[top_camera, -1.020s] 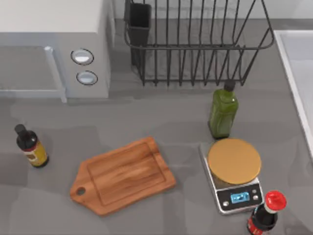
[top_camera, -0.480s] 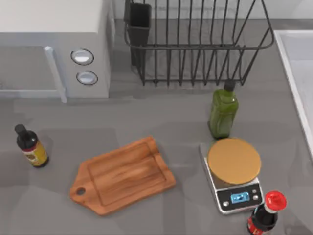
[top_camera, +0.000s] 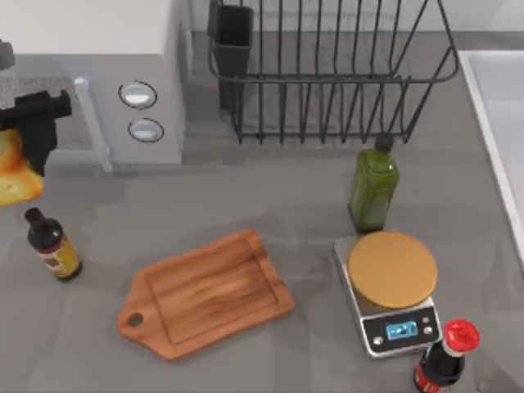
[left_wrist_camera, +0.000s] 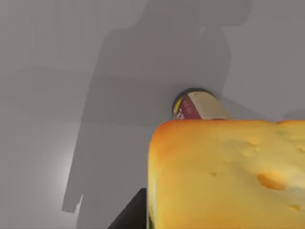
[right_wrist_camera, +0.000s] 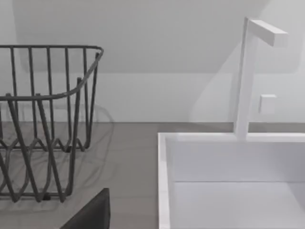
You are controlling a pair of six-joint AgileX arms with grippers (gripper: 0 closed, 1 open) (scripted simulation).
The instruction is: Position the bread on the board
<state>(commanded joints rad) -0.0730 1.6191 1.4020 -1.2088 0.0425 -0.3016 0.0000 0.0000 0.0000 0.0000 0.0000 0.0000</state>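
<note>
The left jaws (top_camera: 18,160) at the bench's left edge hold the bread (top_camera: 15,168); seen from above, the golden chunk hangs under the dark gripper, in the air above the bench, and the left wrist view has it close against the camera, so the grip looks firm though the fingers themselves are hidden behind it. The right arm is parked toward the sink (right_wrist_camera: 228,181); I cannot tell how its jaws stand. The bench (top_camera: 295,205) is crowded. The rack (top_camera: 327,74) and microwave (top_camera: 90,82) line the back edge, and the board (top_camera: 205,293) lies near the front edge, left of centre, well apart from the bread. The scale (top_camera: 391,288) sits toward the right edge. A small bottle (top_camera: 51,244) stands just below the bread, between it and the board. My advice: carry the bread high enough to pass over that bottle, stop above the board's middle, lower until it rests inside the grooved rim, then let go.
</note>
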